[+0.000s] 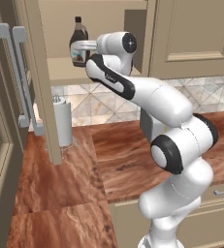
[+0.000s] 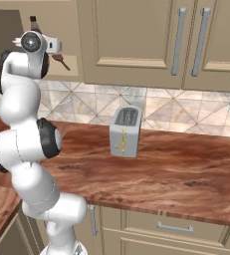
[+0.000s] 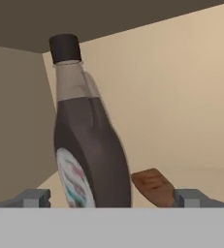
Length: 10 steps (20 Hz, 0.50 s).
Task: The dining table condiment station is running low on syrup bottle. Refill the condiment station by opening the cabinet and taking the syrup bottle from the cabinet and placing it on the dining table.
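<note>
I've got the gripper (image 3: 111, 197) reached into the open cabinet (image 1: 91, 72), and the syrup bottle (image 3: 87, 140) stands straight ahead of it on the shelf, upright, its black cap (image 3: 65, 47) well above my fingertips and its belly low between them. In the hand view one fingertip sits off to the left of the bottle and the other off to the right, both apart from the glass, so the jaws are spread and holding nothing yet. The bottle is nearer the left tip than the right, so I judge I'm not centred. Just beyond the right fingertip (image 3: 193, 197), a little behind the bottle, lies a small reddish-brown wooden piece (image 3: 153, 186); I can't tell what it is, but I'd rather not catch it when I close. From the left base view the hand meets the bottle at about the height of its pale label (image 1: 77, 54), with the cabinet door (image 1: 40, 82) swung out to the left of the arm. Handling: it looks rigid, smooth and probably slick on the label, tall over a smallish foot, so a nudge from one finger first could tip it. If full, it will carry some weight low down. I'd take it across the wide belly rather than the narrow neck, after shifting a touch left so both pads land together. Below the arm, the paper towel roll (image 1: 62, 121) and the toaster (image 2: 125, 130) stand on the worktop.
</note>
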Tool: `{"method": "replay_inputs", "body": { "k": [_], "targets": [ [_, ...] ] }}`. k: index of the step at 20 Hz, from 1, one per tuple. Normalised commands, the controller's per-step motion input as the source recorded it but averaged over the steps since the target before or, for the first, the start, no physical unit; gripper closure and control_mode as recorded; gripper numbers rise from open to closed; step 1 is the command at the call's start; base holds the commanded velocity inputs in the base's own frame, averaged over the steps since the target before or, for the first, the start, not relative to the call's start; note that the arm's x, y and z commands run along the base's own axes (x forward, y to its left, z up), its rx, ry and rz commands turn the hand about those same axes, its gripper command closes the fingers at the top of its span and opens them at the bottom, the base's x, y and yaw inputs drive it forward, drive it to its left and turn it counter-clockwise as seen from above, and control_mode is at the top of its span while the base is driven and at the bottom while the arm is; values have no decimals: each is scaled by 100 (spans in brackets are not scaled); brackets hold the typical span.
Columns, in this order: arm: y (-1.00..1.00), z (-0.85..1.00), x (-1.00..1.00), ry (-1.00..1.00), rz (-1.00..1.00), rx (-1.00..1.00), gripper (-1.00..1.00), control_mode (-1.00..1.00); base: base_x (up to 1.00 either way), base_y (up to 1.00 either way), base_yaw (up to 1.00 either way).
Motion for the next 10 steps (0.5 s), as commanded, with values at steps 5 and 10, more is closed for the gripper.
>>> {"method": "replay_inputs", "body": {
  "k": [5,10],
  "targets": [
    [13,0,4,1,1,0,-100,-100,0,0,0],
    [0,0,1,0,0,0,-100,-100,0,0,0]
  ]
}}
